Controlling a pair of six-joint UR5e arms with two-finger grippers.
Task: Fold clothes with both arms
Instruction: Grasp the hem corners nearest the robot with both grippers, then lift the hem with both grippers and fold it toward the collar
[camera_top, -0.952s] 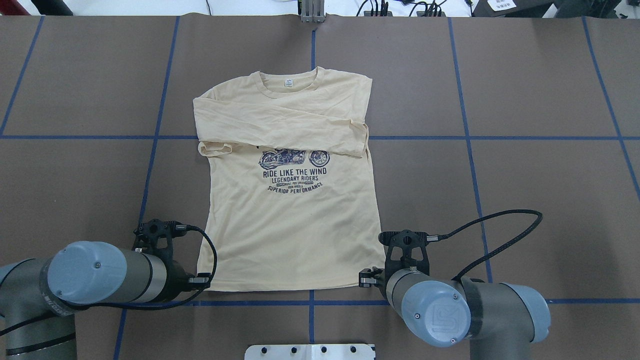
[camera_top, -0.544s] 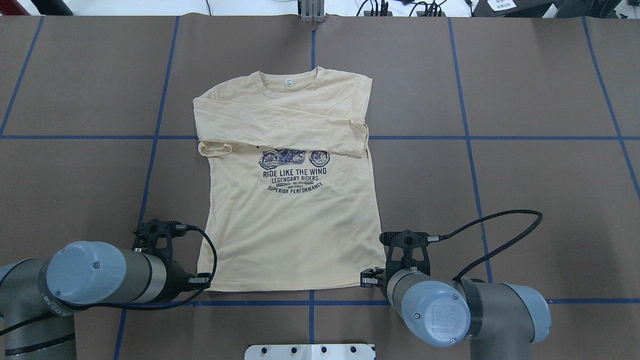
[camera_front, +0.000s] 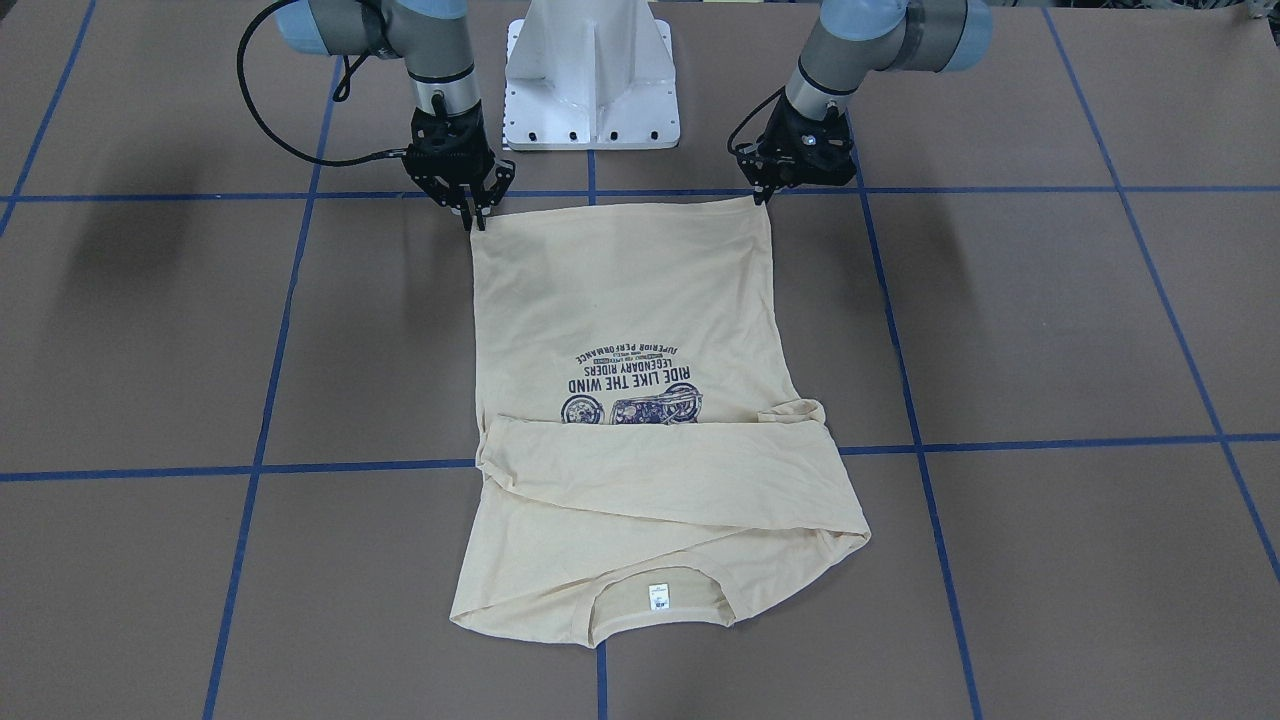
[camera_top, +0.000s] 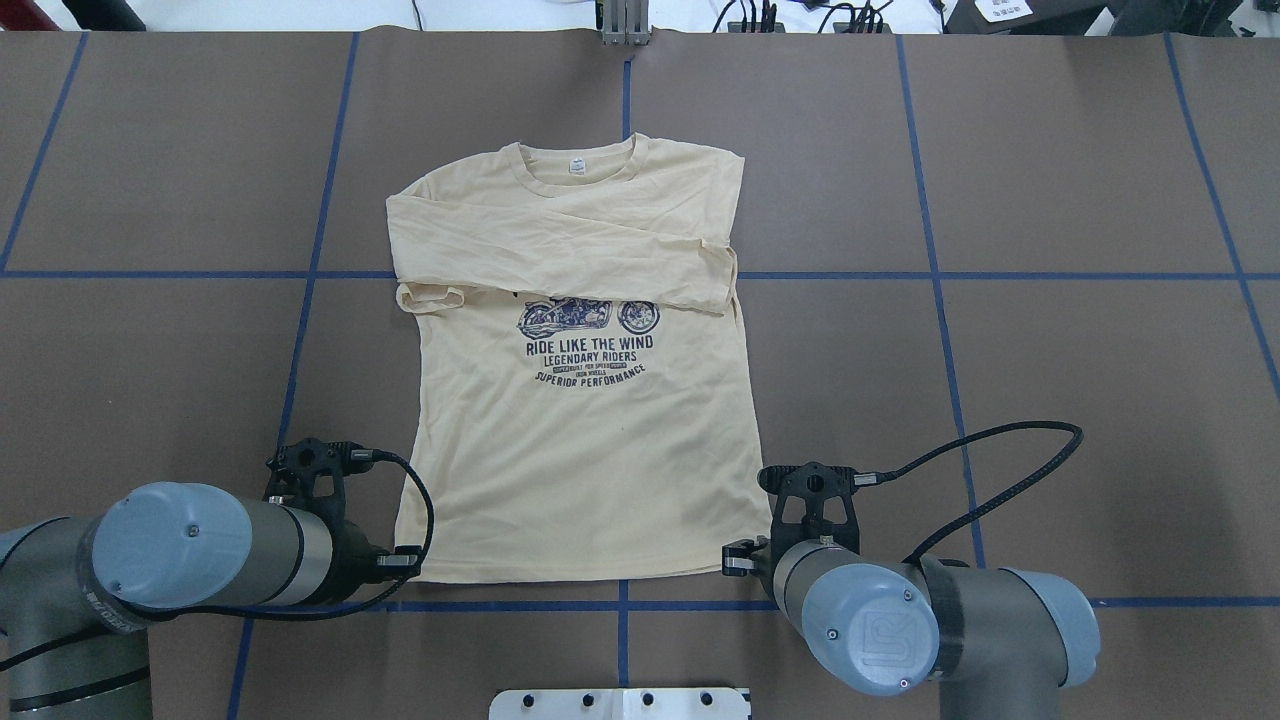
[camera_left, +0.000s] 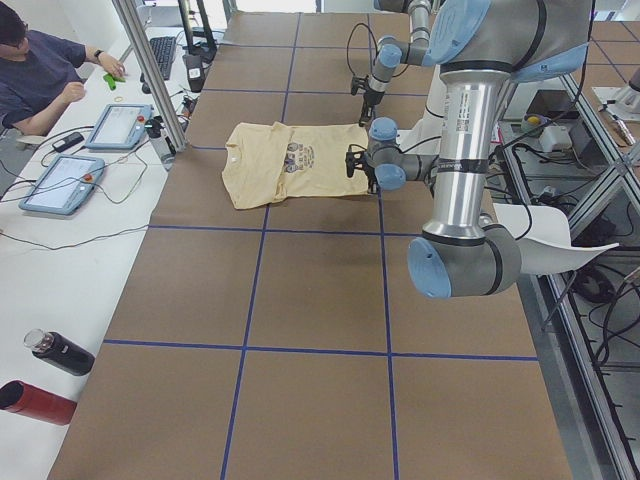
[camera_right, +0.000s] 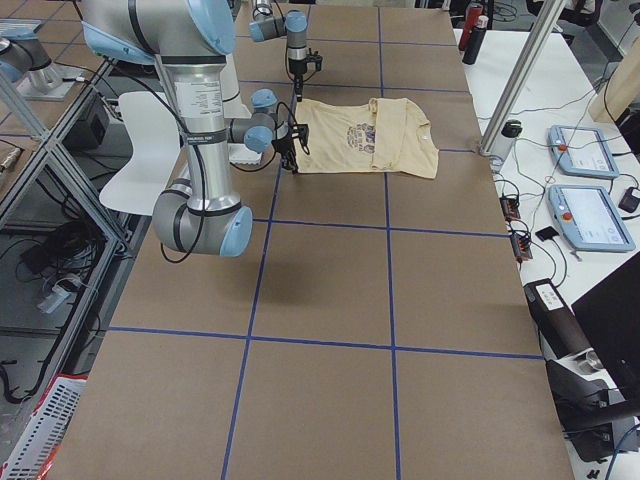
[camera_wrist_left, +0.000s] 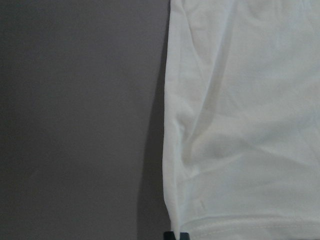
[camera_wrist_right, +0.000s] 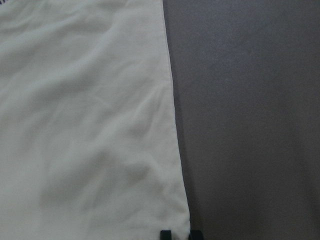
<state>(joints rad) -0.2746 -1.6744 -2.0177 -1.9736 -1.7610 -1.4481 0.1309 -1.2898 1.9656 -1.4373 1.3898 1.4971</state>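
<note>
We find the T-shirt (camera_top: 580, 470) lying flat, print up, at the middle of the bench (camera_top: 1050, 200). Its sleeves (camera_top: 560, 255) are folded across the chest, and its collar (camera_top: 575, 165) is on the side away from the robot. The left fingers (camera_wrist_left: 176, 235) pinch the left hem corner. The right fingers (camera_wrist_right: 165, 234) stand narrow, with the right hem corner between them.

The wrist views cut the left claw (camera_wrist_left: 177, 236) and right claw (camera_wrist_right: 180, 235) down to dark tips at the bottom edge. In the overhead view the left arm (camera_top: 200, 545) and right arm (camera_top: 870, 625) cover them at the lower corners of the T-shirt (camera_top: 580, 470), so their grip cannot be told. Folded sleeves (camera_top: 560, 250) hide the top of the print (camera_top: 590, 345), and the neck label (camera_top: 576, 166) is too small to read.
</note>
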